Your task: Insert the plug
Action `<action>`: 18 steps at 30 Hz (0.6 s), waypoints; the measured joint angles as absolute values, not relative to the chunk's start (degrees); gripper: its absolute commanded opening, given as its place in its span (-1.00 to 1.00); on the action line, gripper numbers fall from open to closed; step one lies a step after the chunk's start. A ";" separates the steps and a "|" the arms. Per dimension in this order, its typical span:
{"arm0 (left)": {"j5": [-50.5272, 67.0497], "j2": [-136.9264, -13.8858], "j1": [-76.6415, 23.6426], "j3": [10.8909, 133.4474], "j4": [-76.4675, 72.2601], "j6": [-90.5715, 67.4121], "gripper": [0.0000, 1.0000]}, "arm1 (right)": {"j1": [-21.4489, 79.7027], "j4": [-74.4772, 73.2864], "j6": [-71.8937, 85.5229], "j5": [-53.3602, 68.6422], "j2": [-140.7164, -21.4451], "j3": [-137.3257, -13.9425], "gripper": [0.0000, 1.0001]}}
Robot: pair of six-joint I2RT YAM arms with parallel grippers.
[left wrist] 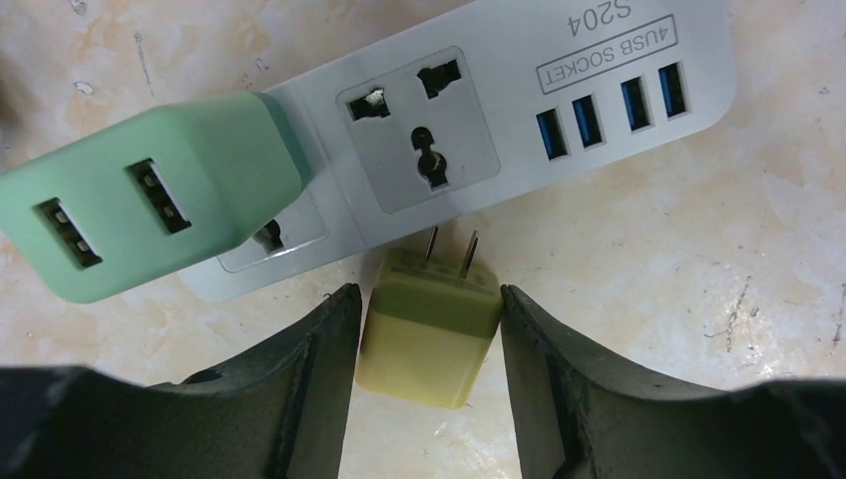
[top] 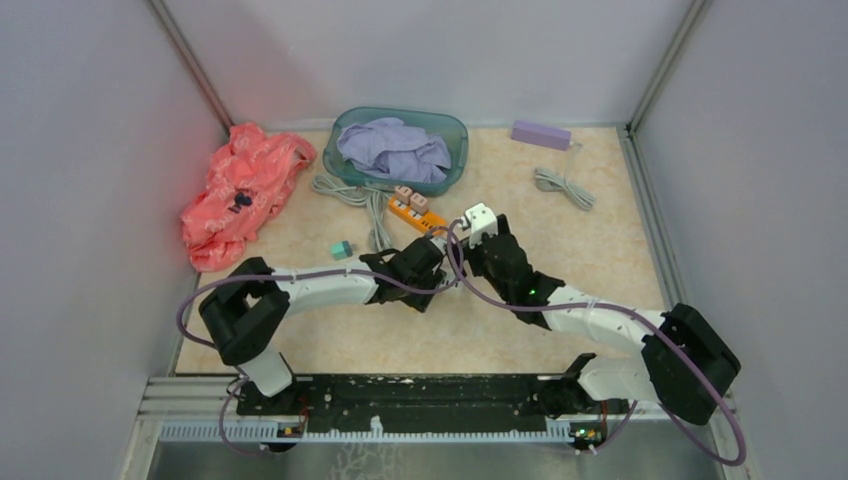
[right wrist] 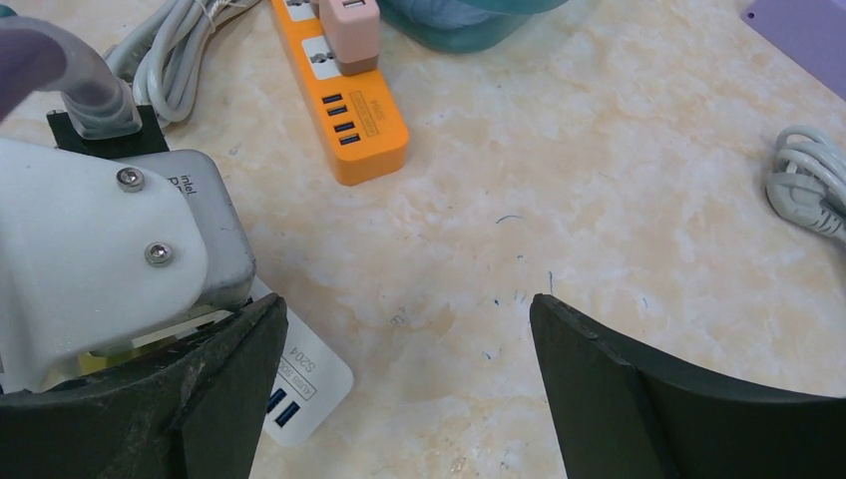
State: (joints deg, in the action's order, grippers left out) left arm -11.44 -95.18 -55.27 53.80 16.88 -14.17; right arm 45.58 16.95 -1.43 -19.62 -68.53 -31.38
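Note:
My left gripper [left wrist: 427, 296] is closing on a yellow two-prong plug [left wrist: 429, 334], one finger on each side of it. Its prongs point at the white power strip [left wrist: 559, 70], just short of the strip's near edge and below the middle socket [left wrist: 419, 130]. A green USB adapter [left wrist: 150, 215] sits plugged into the strip to the left. My right gripper [right wrist: 407, 304] is open and empty over bare table, beside the strip's USB end [right wrist: 304, 374], with its left finger next to the left arm's white camera housing [right wrist: 100, 249].
An orange power strip [top: 415, 212] with a pink adapter and grey cables lies just beyond. A teal basket [top: 455, 135] of cloth is at the back, a pink cloth [top: 240, 190] and a teal cube on the left, a purple box [top: 540, 133] and a coiled cable [top: 565, 187] on the right.

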 measured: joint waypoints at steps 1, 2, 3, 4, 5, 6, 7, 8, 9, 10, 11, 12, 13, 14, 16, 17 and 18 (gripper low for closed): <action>-11.75 -95.39 -55.37 54.00 17.15 -14.35 0.15 | 45.58 16.93 -1.41 -19.70 -68.66 -31.38 0.83; -12.05 -95.61 -55.46 54.24 17.54 -14.52 0.13 | 45.58 16.91 -1.43 -19.73 -68.77 -31.38 0.83; -12.34 -95.88 -55.55 54.52 17.91 -14.70 0.08 | 45.58 16.80 -1.41 -19.77 -68.77 -31.38 0.83; -12.53 -96.07 -55.64 54.74 18.15 -14.87 0.04 | 45.58 16.84 -1.43 -19.92 -68.77 -31.24 0.83; -12.62 -96.25 -55.68 54.92 18.26 -14.96 -0.01 | 45.58 16.99 -1.39 -19.94 -68.77 -31.09 0.83; -12.73 -96.42 -55.75 55.18 18.48 -15.18 -0.04 | 45.58 17.12 -1.41 -19.97 -68.77 -30.92 0.83; -12.84 -96.66 -55.81 55.46 18.59 -15.35 -0.06 | 45.58 17.19 -1.39 -20.08 -68.77 -30.74 0.83; -12.95 -96.88 -55.88 55.68 18.59 -15.53 -0.10 | 45.58 17.17 -1.39 -20.23 -68.77 -30.72 0.83; -13.04 -97.01 -55.90 55.83 18.59 -15.81 -0.13 | 45.58 17.19 -1.39 -20.47 -68.77 -30.72 0.83; -13.15 -97.10 -55.92 55.96 18.68 -16.10 -0.15 | 45.58 17.21 -1.34 -20.86 -68.77 -30.72 0.83; -13.23 -97.19 -55.92 56.10 18.83 -16.38 -0.18 | 45.58 17.21 -1.28 -21.26 -68.77 -30.72 0.83; -13.34 -97.23 -55.94 56.23 18.96 -16.86 -0.21 | 45.58 17.19 -1.23 -21.76 -68.75 -30.70 0.83; -13.41 -97.23 -55.96 56.25 19.07 -17.26 -0.23 | 45.58 17.28 -1.19 -22.11 -68.75 -30.65 0.83; -13.45 -97.23 -55.96 56.25 19.14 -17.80 -0.25 | 45.58 17.43 -1.10 -22.50 -68.69 -30.48 0.84; -13.50 -97.19 -55.96 56.27 19.35 -18.96 -0.28 | 45.58 17.74 -0.78 -23.00 -68.29 -29.98 0.87; -13.50 -97.10 -55.94 56.27 19.53 -19.84 -0.31 | 45.58 17.67 -0.60 -23.24 -67.94 -29.71 0.91; -13.34 -96.92 -55.96 56.27 19.94 -20.97 -0.33 | 45.58 17.61 -0.32 -23.49 -67.57 -29.56 0.94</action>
State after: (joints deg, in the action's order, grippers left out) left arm -13.34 -96.92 -55.96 56.27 19.94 -20.97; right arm 45.58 17.61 -0.32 -23.49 -67.57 -29.56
